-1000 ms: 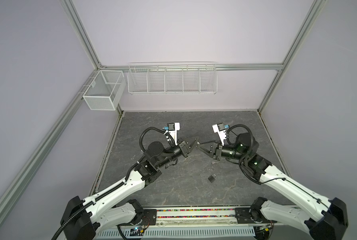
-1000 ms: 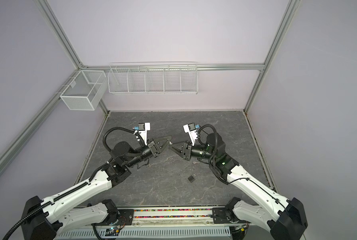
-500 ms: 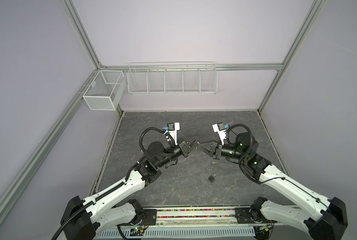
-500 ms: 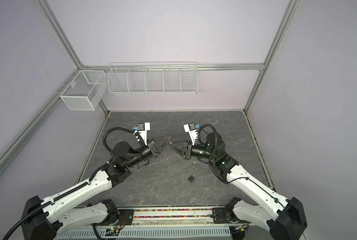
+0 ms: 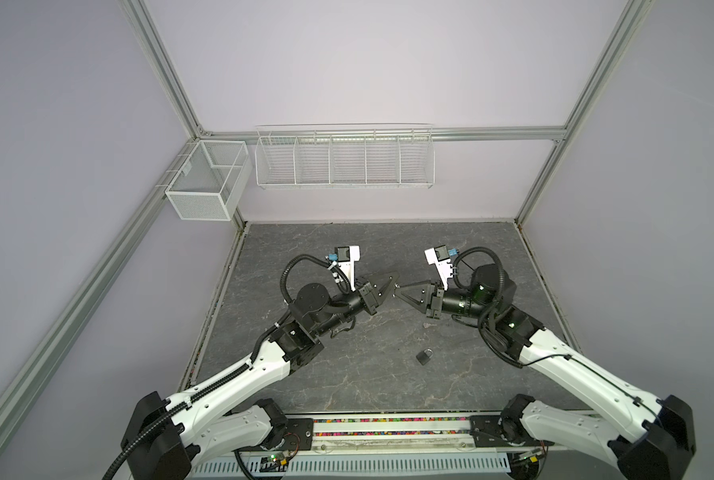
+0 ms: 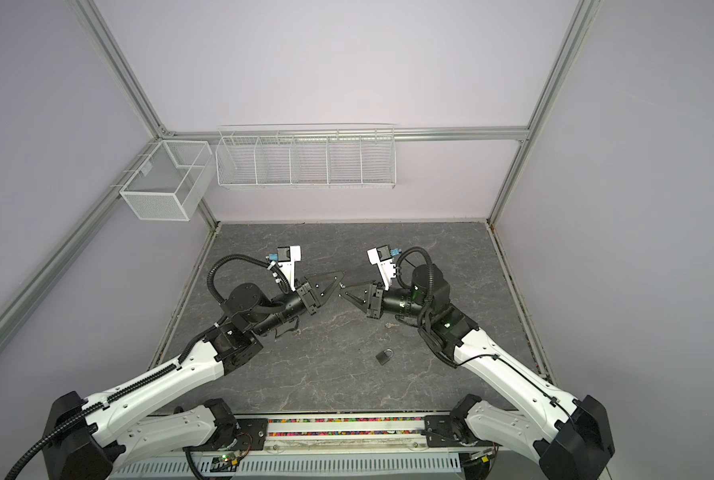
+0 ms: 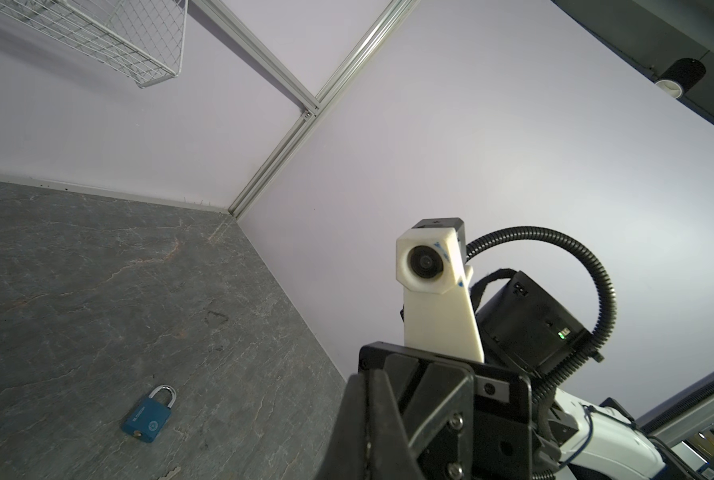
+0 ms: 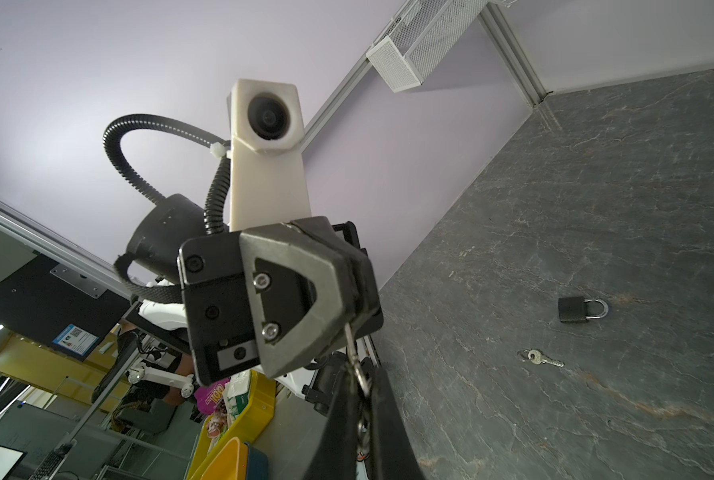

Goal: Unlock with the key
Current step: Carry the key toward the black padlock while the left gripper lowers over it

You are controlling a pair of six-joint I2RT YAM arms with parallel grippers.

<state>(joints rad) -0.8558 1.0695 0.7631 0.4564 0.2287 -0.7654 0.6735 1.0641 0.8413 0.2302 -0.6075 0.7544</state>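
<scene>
Right wrist view shows my right gripper closed on the ring of the key, whose other end my left gripper pinches shut; I judge it light, stiff and slippery, best taken by its flat head, with the padlock on the table below both.

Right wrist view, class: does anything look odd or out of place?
Yes. The left pincer and right pincer both clamp one key in mid-air, while a second key lies loose on the table near the padlock, which neither holds.
</scene>
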